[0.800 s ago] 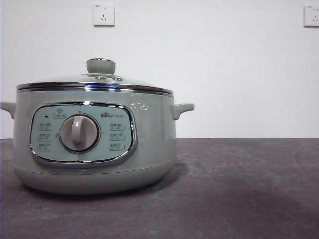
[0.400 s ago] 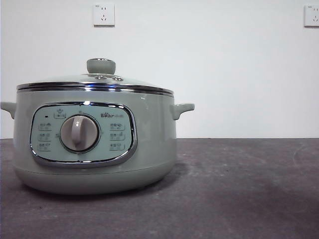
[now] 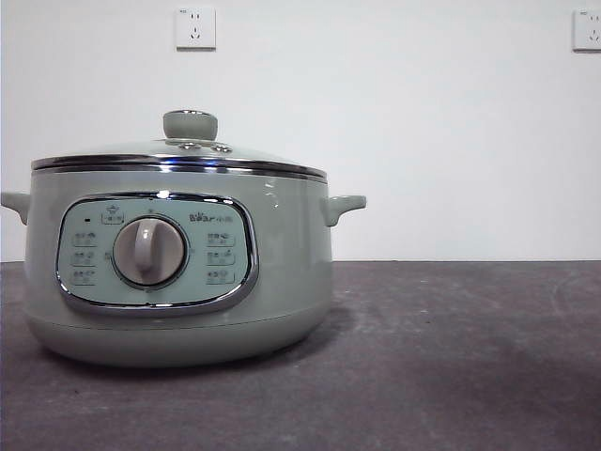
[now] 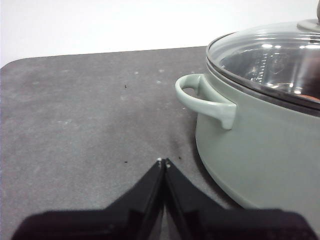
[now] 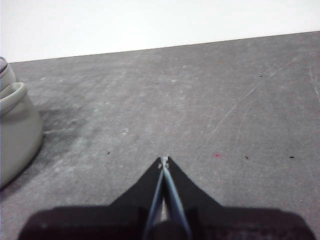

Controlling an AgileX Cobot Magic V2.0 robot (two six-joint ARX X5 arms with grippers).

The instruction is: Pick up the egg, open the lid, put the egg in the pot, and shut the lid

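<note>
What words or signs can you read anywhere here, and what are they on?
"Bear": the brand on the pot's control panel, above and to the right of the dial.
The small characters right after "Bear": too blurred to read.
The button icons on both sides of the dial: too small to read.
The markings on the two wall sockets: too small to read.
Both wrist views show no text.
</note>
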